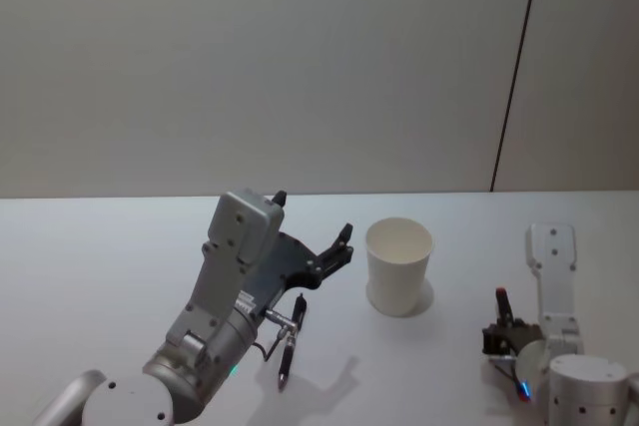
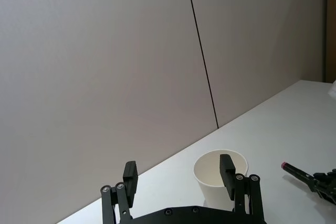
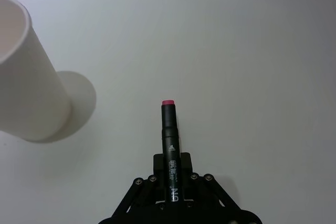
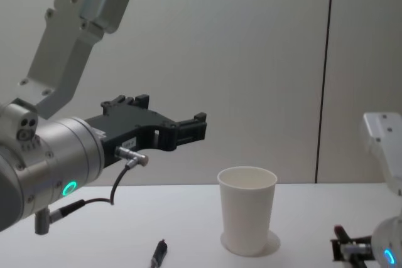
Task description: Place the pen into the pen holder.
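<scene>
Left end effector [image 2: 178, 174] hangs raised just left of the pen holder [image 1: 399, 268], jaws wide and empty; your left wrist view shows the bare gap. Head and chest views give you a black pen [image 1: 290, 339] lying on the table [image 1: 100, 266] under that arm. Right end effector [image 1: 502, 331], near right, clamps a pink-tipped pen [image 3: 169, 140]; the right wrist view shows you the grip.

Plain room, white table against a bare wall
Wall [image 1: 250, 67] pale grey-beige, flat, evenly lit; one thin dark vertical seam [image 1: 514, 67] splits it into panels, right of centre in head view; white matte table [image 1: 100, 246] meets the wall at a straight edge; soft faint shadows on tabletop; light diffuse
</scene>
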